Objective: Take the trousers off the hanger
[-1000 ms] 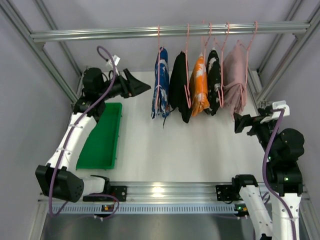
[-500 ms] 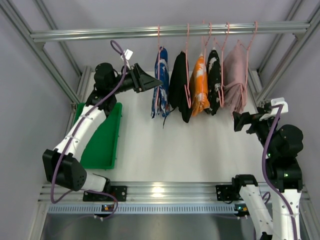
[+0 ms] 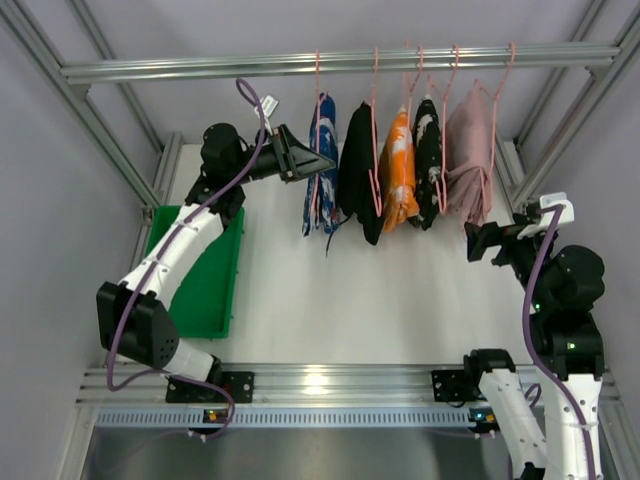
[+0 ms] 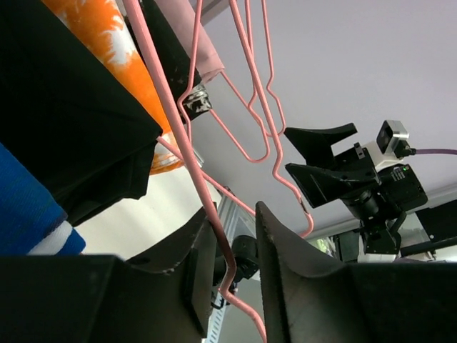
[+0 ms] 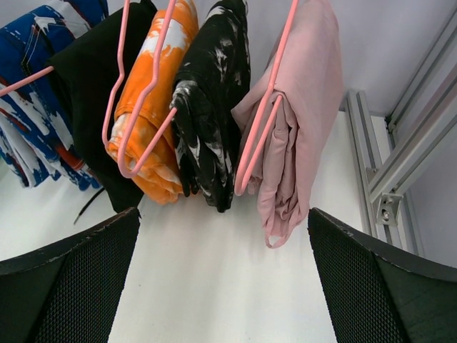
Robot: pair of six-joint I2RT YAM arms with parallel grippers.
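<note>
The blue trousers [image 3: 322,190] looked soft, light, best pinched at the fold below the hanger [image 4: 187,150]; the left gripper [image 3: 325,164] had its fingers [image 4: 285,268] parted astride that wire, holding nothing.

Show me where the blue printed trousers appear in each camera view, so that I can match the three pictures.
Top external: the blue printed trousers hang upper centre, leftmost of five hanging garments.
Left wrist: only a blue corner of them shows, at the lower left edge.
Right wrist: they are at the upper left, partly cut off.
Shared landmark: the orange garment.
</note>
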